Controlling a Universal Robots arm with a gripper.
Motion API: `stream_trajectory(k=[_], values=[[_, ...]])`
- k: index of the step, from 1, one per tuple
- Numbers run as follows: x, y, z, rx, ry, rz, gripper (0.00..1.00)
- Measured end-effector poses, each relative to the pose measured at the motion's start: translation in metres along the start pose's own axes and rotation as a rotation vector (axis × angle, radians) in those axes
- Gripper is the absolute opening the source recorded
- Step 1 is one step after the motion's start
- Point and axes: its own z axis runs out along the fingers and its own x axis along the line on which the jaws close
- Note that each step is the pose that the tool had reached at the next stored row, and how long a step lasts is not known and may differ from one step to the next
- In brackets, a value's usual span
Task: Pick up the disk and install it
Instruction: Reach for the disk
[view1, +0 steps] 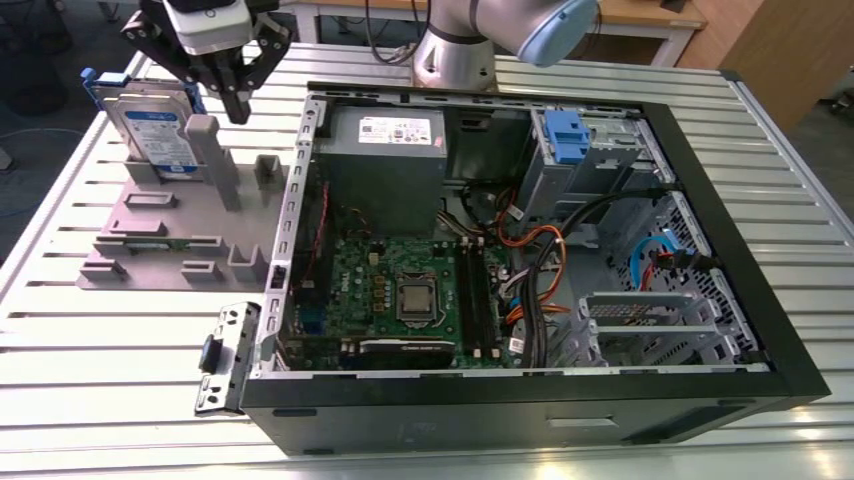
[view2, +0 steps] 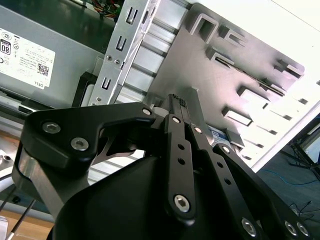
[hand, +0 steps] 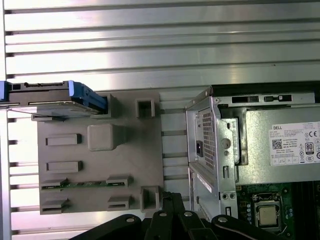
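The disk (view1: 150, 135) stands upright on its edge in a slot at the back of the grey fixture plate (view1: 160, 250), a silver drive with a white-and-blue label in a blue bracket. In the first wrist view the disk (hand: 45, 97) shows edge-on at the plate's (hand: 100, 150) corner. My gripper (view1: 238, 112) hangs above the plate, just to the exterior view's right of the disk and apart from it, between it and the computer case. Its black fingers are shut together with nothing held, as the second wrist view (view2: 179, 101) shows.
The open computer case (view1: 747, 300) lies on the slatted metal table (view1: 80, 380), to the exterior view's right of the plate. Inside are a grey power-supply box (view1: 384, 150), a motherboard (view1: 400, 290), cables and a drive cage with a blue latch (view1: 567, 135). A loose metal bracket (view1: 224, 357) lies beside the case's front corner.
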Motion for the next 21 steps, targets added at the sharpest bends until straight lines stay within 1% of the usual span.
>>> stream_trajectory(k=[21], values=[[0.0044, -0.0004, 0.0011, 0.0000, 0.0000, 0.000, 0.10]])
